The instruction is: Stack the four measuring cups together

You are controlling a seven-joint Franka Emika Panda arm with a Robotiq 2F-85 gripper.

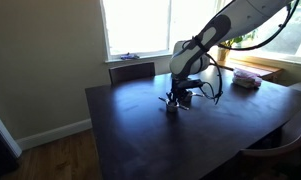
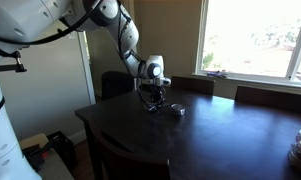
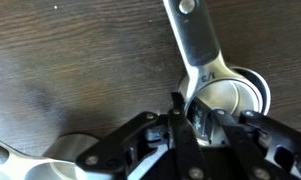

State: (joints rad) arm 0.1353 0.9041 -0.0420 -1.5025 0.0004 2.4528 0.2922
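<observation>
claw [image 3: 186, 112]: narrow, jaws pinched on the rim of the gripped cup beside the handle root; likely a firm hold, though the fingers hide the contact.
gripped cup [image 3: 230, 100]: upright in another cup, mouth up, its handle [image 3: 195, 40] pointing away from the claw.
why this grip: the thin wall by the handle suits a pinch and should keep the cup level for nesting.
second cup [image 3: 68, 150]: lower left, apart from the gripped cup, mouth up, so free to nest.
remaining cups: not clear in the wrist view; too small to sort in the exterior views.
arm [image 1: 205, 45]: bent down over mid worktop.
step: grasp made, lift not yet done.
</observation>
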